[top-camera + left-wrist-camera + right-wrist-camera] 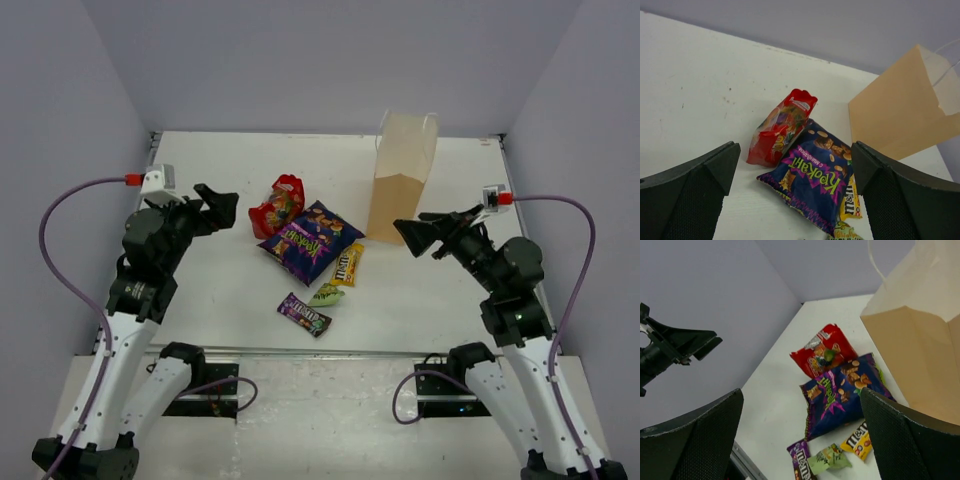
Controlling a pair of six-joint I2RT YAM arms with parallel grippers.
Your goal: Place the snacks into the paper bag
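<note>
Lying in a loose cluster at the middle of the counter (200,290), all five snacks (315,255) are seen outside the paper bag (402,180), which stands upright toward the far right, just beyond the cluster. The red bag (277,207) is set at the far-left edge of the chip bag (310,240) and touches it. The M&M's pack (345,265) is tucked against the chip bag's near-right edge, with the green packet (327,294) just beside it and the candy bar (304,314) nearest the arms. The left hand (228,208) is held above the counter to the left of the red bag, its fingers spread wide apart with nothing between them. The right hand (408,235) is held near the paper bag's base, likewise spread and empty. Every packet is judged light, with slick, crinkly film that may slide out of a weak pinch. The chip bag and red bag appear puffed and soft, so a hold on a sealed end or a corner is advised rather than a squeeze across the brittle contents. The candy bar and M&M's pack are flatter and firmer and could be taken across the narrow width, low to the counter. The paper bag is thought light and easily tipped or pushed, so it should be approached from above its mouth.
</note>
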